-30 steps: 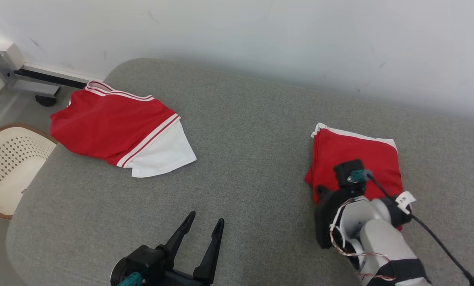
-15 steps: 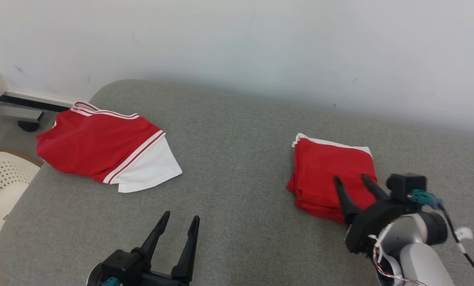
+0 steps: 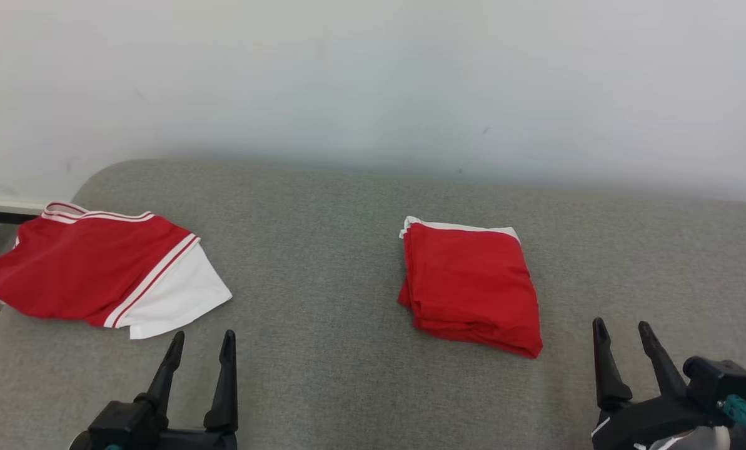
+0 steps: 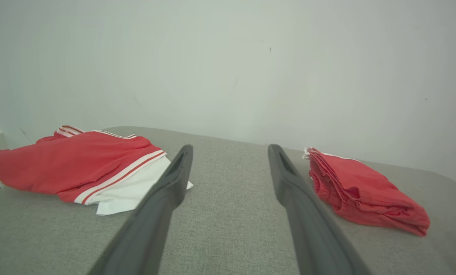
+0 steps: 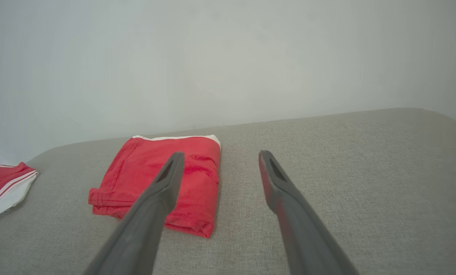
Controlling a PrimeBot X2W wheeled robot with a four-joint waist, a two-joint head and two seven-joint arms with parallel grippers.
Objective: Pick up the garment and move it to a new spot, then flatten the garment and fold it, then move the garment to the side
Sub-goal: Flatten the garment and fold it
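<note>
Right claw (image 3: 620, 325) has just released the folded red garment (image 3: 469, 287) and pulled back. Head view: it's spread wide, empty, folded red garment ahead and to its left, no contact. Left claw (image 3: 202, 336) also wide, empty; jersey (image 3: 79, 269) ahead-left of it on the desk (image 3: 322, 250), lying loose, white sleeve out. Camera panned too, so clothes likely haven't moved. Left wrist view: jersey (image 4: 78, 164) left of that claw, folded red garment (image 4: 365, 191) right. Right wrist view: folded red garment (image 5: 143, 172) just ahead-left, jersey (image 5: 2, 179) far left. My read: jersey still needs pickup, flattening, folding.
</note>
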